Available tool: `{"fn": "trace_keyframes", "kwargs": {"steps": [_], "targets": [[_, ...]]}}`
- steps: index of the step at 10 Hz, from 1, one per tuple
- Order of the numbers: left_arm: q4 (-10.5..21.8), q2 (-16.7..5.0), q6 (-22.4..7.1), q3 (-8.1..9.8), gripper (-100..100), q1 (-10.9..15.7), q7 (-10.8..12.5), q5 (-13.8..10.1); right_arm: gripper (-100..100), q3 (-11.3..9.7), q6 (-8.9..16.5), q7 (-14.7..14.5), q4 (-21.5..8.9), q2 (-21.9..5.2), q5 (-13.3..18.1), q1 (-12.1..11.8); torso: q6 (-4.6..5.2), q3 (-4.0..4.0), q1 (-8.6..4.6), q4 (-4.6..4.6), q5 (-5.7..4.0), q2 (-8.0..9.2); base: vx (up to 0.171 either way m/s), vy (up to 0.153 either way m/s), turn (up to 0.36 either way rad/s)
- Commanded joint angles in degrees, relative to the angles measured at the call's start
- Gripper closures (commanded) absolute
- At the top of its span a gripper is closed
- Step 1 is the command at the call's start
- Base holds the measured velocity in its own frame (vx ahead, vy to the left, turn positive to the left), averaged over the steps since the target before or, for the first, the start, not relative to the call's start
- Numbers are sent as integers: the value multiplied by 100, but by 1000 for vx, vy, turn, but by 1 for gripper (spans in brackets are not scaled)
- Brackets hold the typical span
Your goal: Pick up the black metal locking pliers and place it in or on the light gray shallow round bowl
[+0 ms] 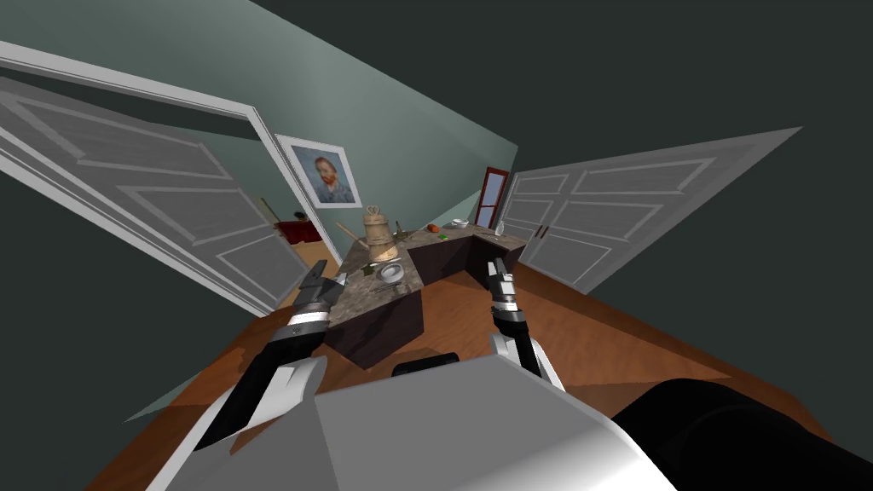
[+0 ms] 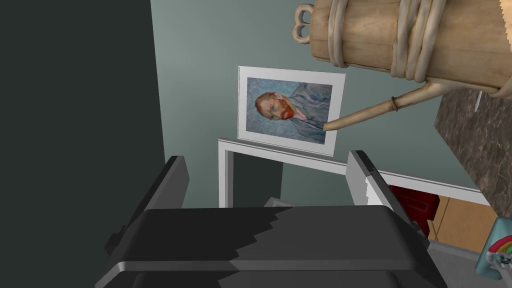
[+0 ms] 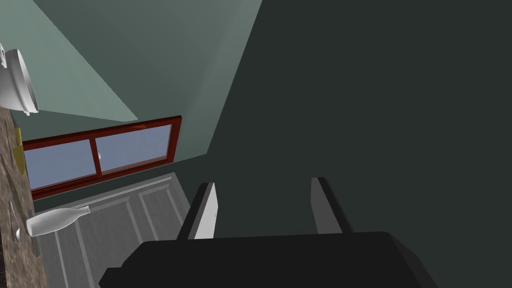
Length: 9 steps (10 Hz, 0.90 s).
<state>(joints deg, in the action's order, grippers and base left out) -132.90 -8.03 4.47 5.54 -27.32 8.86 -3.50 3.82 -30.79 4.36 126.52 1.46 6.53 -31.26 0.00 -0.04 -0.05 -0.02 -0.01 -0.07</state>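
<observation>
Left tool [image 2: 270, 175]: released, beside worktop [image 1: 354, 298] edge, near wooden watering can [image 2: 415, 40]. Right tool [image 3: 265, 207]: released, apart from worktop. Bowl [image 1: 391, 273]: on worktop.

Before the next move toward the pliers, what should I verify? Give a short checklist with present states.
1. Left gripper open: ok.
2. Right gripper open: ok.
3. Light gray shallow round bowl visible on the dark marbled counter: ok.
4. Black locking pliers located: cannot tell, too small among items beside the bowl.
5. Clearance from the rope-bound wooden watering can near the left gripper: cannot tell.
</observation>
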Motion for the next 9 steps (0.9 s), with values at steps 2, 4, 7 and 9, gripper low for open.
{"fn": "trace_keyframes", "kwargs": {"steps": [2,4,7,9], "targets": [[-27,-6,-359,59,-100,29,32,-28,0,0,0,0,0,0,0,0,1,-1,0,0,0,-2,23,-14,-44],[-53,-11,-647,113,-100,47,62,-55,0,0,0,0,0,0,0,0,1,-1,-1,0,0,-2,23,-12,-48],[-108,-19,-1154,226,-100,86,126,-112,0,0,0,0,0,0,0,0,-1,0,0,0,0,-1,23,-15,-54],[-134,-24,-1450,284,-100,106,158,-142,0,0,0,0,0,0,0,0,-1,-1,1,0,0,-1,27,-14,-42]]}}
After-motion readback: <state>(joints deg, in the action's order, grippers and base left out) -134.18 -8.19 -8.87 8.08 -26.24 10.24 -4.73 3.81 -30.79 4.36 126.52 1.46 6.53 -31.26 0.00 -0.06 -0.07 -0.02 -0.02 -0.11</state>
